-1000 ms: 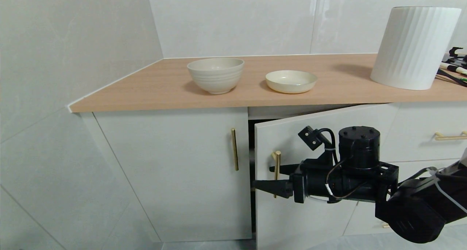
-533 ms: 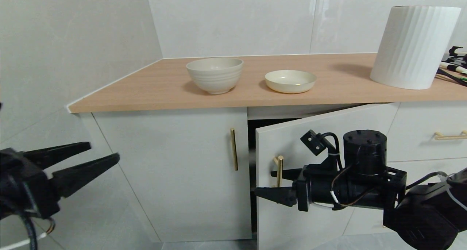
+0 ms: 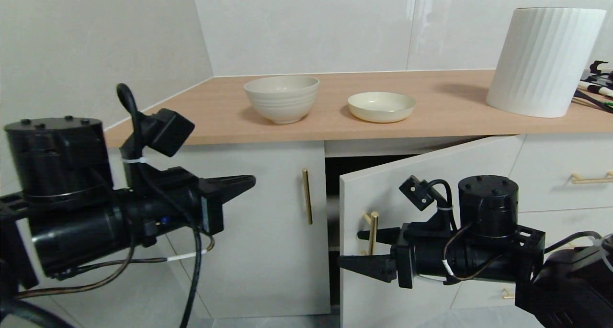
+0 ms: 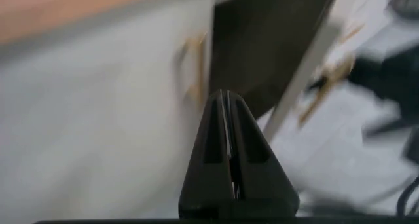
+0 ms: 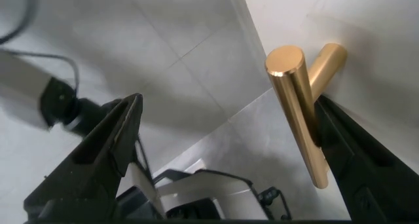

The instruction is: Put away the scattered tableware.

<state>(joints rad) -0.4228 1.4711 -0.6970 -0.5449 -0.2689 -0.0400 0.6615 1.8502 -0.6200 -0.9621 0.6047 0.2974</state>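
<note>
A beige bowl [image 3: 281, 98] and a shallow cream dish [image 3: 381, 106] stand side by side on the wooden counter [image 3: 201, 122]. Below them the right cabinet door [image 3: 421, 175] hangs partly open, with a dark gap beside it. My right gripper [image 3: 352, 249] is open, its fingers straddling that door's brass handle [image 3: 371, 232]. In the right wrist view the handle [image 5: 298, 112] touches one finger [image 5: 360, 165] of the right gripper [image 5: 229, 99]. My left gripper [image 3: 239, 184] is shut and empty in front of the left cabinet door; in the left wrist view the left gripper [image 4: 226, 96] points at the gap [image 4: 268, 47].
A tall white ribbed container [image 3: 546, 60] stands at the counter's right, with utensils [image 3: 596, 86] beyond it. The shut left door [image 3: 249, 232] has its own brass handle [image 3: 308, 196]. Drawers with a brass pull [image 3: 591, 178] lie to the right. A tiled wall closes the left side.
My left arm has swung in from the left towards the cabinet and its fingers have shut. My right gripper has drawn the right door a little further open.
</note>
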